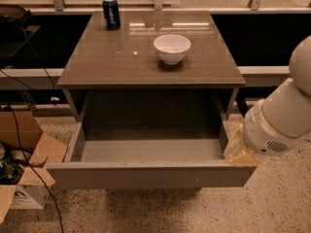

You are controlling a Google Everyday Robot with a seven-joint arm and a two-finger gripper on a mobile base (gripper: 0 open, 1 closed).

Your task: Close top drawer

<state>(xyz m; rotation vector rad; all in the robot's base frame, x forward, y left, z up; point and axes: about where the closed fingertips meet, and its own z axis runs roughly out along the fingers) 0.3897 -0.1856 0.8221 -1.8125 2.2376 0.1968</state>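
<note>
Now the top drawer (pixel 146 174) is seen pulled out toward the lower frame, its long front running left to right. The gripper (pixel 239 151) is placed at the right end of it, and its state cannot be told.

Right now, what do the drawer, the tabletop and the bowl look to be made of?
The drawer: matte grey board, painted or laminated by the look, with no sheen; sheet metal is possible.
The tabletop: glossy brown laminate or a glass-like coating, since it mirrors the window light.
The bowl: probably glazed ceramic, white with soft highlights.
The hand sits at the drawer's right front corner.
</note>
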